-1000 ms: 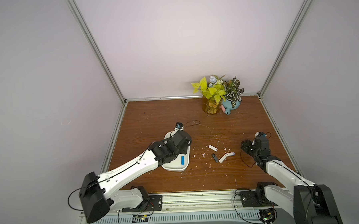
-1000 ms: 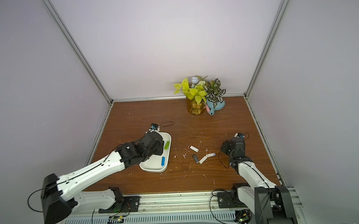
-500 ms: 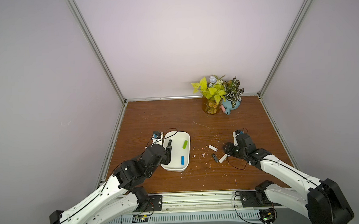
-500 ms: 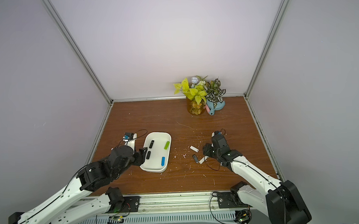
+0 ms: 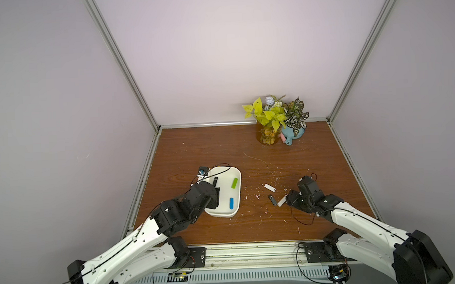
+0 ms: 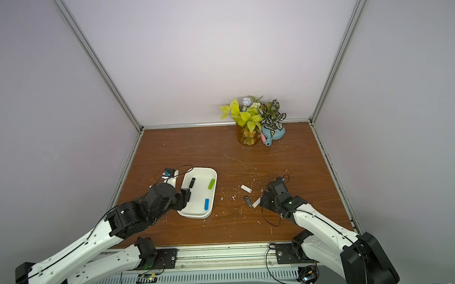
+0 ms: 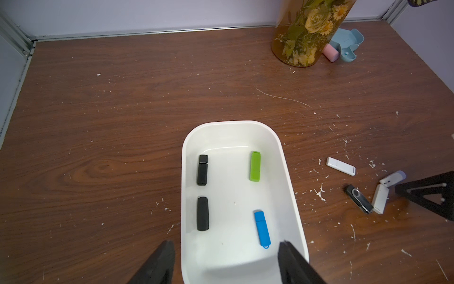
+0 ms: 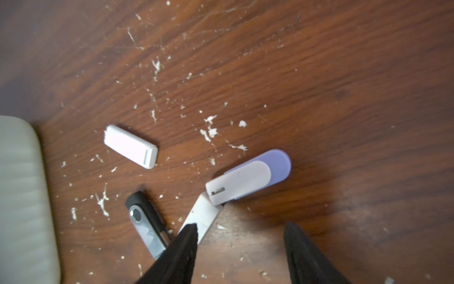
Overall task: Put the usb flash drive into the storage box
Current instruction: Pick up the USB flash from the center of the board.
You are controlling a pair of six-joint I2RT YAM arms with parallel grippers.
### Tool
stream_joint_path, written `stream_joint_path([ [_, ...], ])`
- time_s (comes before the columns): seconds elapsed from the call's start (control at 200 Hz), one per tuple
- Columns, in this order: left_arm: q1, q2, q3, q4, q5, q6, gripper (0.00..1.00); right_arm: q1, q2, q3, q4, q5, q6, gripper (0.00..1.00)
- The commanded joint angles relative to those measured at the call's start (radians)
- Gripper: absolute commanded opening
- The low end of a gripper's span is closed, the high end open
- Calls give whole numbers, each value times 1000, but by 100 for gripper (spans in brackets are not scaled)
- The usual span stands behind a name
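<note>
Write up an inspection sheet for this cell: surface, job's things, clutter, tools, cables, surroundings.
Surface: brown wood-grain tabletop, strewn with white flecks.
Job's things: shallow white plastic storage box holds capped black flash drive, rounded black drive, green drive, blue drive. Outside, on the table: plain white drive, black-and-silver swivel drive, white-and-silver drive touching a white-and-lilac drive.
Clutter: amber glass vase of flowers and blue plant pot at the back.
Tools: left tool open, empty, over the box's near end; right tool open, empty, one finger at the white-and-silver drive.
Cables: black cable loops off the left wrist; black cable loop lies under the right arm.
Surroundings: lilac walls, aluminium corner posts.
</note>
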Motion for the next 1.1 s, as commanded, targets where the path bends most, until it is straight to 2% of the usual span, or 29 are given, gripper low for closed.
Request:
stream_joint_path([
  [0.0, 9, -3, -3, -4, 0, 11, 66, 2, 37, 11, 45, 51, 18, 64],
  [0.285, 8, -2, -4, -4, 0, 11, 66, -3, 206, 95, 79, 72, -14, 62],
  [0.605, 9, 6, -5, -4, 0, 10, 67, -2, 357, 206, 28, 67, -123, 43],
  [0.791, 8, -1, -4, -2, -4, 12, 67, -1, 392, 239, -19, 75, -195, 38],
  [0.916, 9, 6, -4, 0, -9, 16, 67, -1, 403, 249, -49, 95, -235, 28],
  [1.096, 9, 5, -6, -2, -8, 16, 67, -1, 428, 264, -79, 107, -274, 19],
])
